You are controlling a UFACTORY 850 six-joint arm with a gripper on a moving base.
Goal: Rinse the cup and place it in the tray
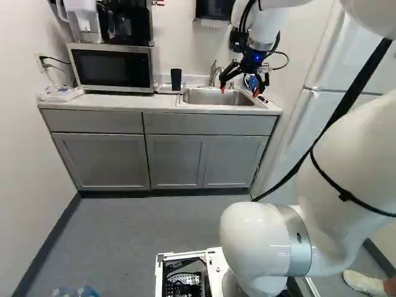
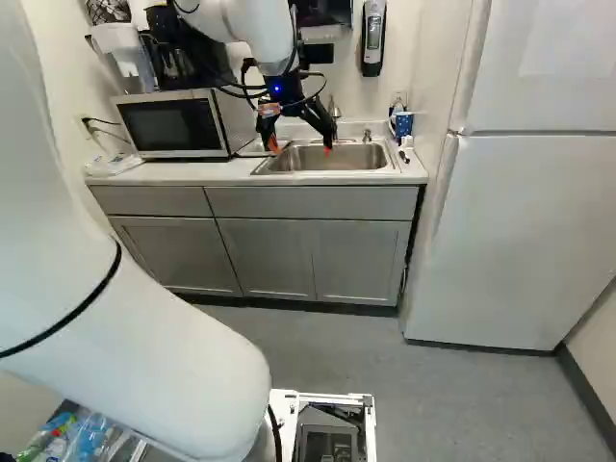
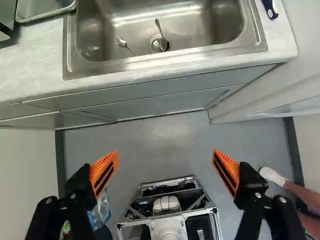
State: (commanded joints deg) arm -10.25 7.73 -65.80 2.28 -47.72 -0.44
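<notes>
- The claw (image 1: 239,91) was open wide, near the sink (image 3: 92,37).
- The black cup (image 1: 176,79) stood between the microwave (image 1: 111,67) and sink.
- In or beside the tray (image 3: 50,13)? I could not tell.

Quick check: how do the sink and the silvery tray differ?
The sink is set down into the counter; the tray sits on top of it. The sink looks larger and deeper than the tray. The sink has a drain; none shows in the visible part of the tray. Both look silvery.
</notes>
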